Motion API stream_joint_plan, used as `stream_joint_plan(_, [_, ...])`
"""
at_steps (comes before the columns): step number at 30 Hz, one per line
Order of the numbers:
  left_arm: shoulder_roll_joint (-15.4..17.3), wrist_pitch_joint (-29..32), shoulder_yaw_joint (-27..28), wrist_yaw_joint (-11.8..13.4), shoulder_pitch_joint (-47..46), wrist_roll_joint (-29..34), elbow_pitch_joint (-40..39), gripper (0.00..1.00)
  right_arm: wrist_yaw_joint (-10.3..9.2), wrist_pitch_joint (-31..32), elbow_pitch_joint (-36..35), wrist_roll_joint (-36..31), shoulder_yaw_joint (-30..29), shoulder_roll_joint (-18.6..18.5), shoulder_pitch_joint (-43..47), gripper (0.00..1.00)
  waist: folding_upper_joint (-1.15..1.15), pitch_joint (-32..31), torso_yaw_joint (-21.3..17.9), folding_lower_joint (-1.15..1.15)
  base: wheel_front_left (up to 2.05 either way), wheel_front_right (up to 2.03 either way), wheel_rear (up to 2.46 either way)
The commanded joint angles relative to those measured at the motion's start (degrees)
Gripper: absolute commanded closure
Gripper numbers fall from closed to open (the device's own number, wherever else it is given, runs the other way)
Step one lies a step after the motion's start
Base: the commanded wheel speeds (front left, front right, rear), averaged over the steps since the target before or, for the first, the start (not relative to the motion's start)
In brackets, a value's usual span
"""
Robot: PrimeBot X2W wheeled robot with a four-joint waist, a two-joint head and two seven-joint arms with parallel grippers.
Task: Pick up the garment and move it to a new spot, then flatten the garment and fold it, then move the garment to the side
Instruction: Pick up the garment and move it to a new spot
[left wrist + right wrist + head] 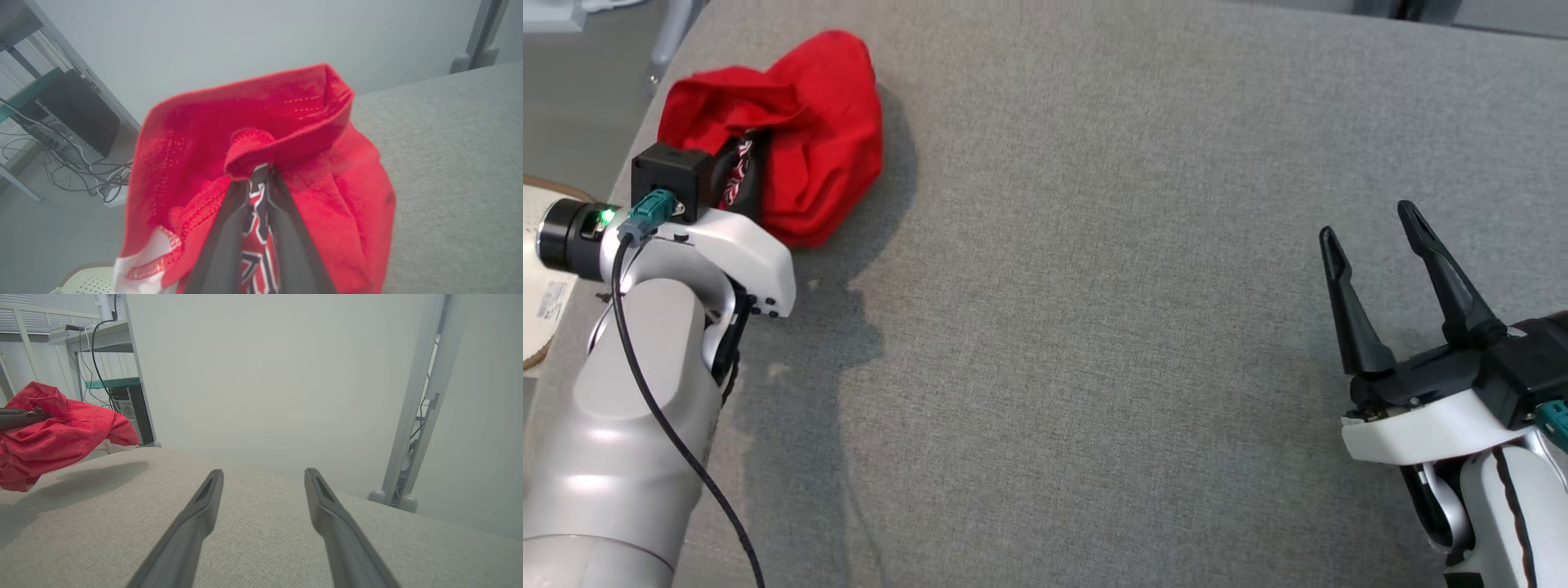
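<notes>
Evidently the pick-up was in hand: the left gripper (261,173) pinched a fold of the red garment (821,139) bunched at the grey surface's (1111,343) far left, the right gripper (1372,224) gaped empty at near right, and a carry toward the centre seemed next.

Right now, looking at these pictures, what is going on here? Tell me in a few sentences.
The robot's left gripper is shut on a bunched red garment near the far left corner of the grey surface. In the right wrist view the garment seems mostly raised, with its shadow below. The right gripper stands open over the near right, holding nothing. The garment is not yet flattened or folded.
</notes>
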Motion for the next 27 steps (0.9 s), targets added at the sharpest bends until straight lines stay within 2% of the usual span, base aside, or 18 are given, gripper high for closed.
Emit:
stream_joint_plan(1, [-0.24, -0.47, 0.11, 0.58, 1.12, -0.16, -1.35, 1.00, -0.02, -0.28, -0.34, 0.26, -0.44, -0.28, 0.02, 0.00, 0.00, -1.26, -0.59, 0.00, 0.00, 0.00, 0.00])
stream_joint_plan(6, [-0.80, -0.98, 0.49, 1.84, 3.58, 0.63, -11.58, 1.00, -0.02, -0.27, -0.86, 0.34, -1.58, -0.02, -0.28, 0.00, 0.00, -3.53, -2.68, 0.00, 0.00, 0.00, 0.00])
stream_joint_plan(11, [-0.99, -0.98, -0.17, 1.94, 7.84, 1.50, -22.14, 1.00, -0.02, -0.28, -1.14, 0.28, -1.71, 0.39, -0.92, 0.00, 0.00, -5.06, -6.52, 0.00, 0.00, 0.00, 0.00])
stream_joint_plan(15, [-1.82, -0.97, -1.26, 1.49, 9.80, 1.79, -26.39, 1.00, -0.02, -0.28, -1.52, 0.20, -2.09, 0.81, -1.05, 0.00, 0.00, -5.39, -9.36, 0.00, 0.00, 0.00, 0.00])
stream_joint_plan(21, [-5.11, -0.83, -4.88, 1.20, 11.31, 2.31, -30.70, 1.00, -0.02, -0.27, -3.07, -0.02, -3.46, 1.67, -1.03, 0.00, 0.00, -4.58, -15.52, 0.00, 0.00, 0.00, 0.00])
stream_joint_plan(27, [-8.12, -0.14, -8.98, 1.34, 10.71, 3.03, -28.85, 1.00, -0.02, -0.27, -3.69, 0.66, -4.19, 3.12, -1.24, 0.00, 0.00, -3.15, -21.78, 0.00, 0.00, 0.00, 0.00])
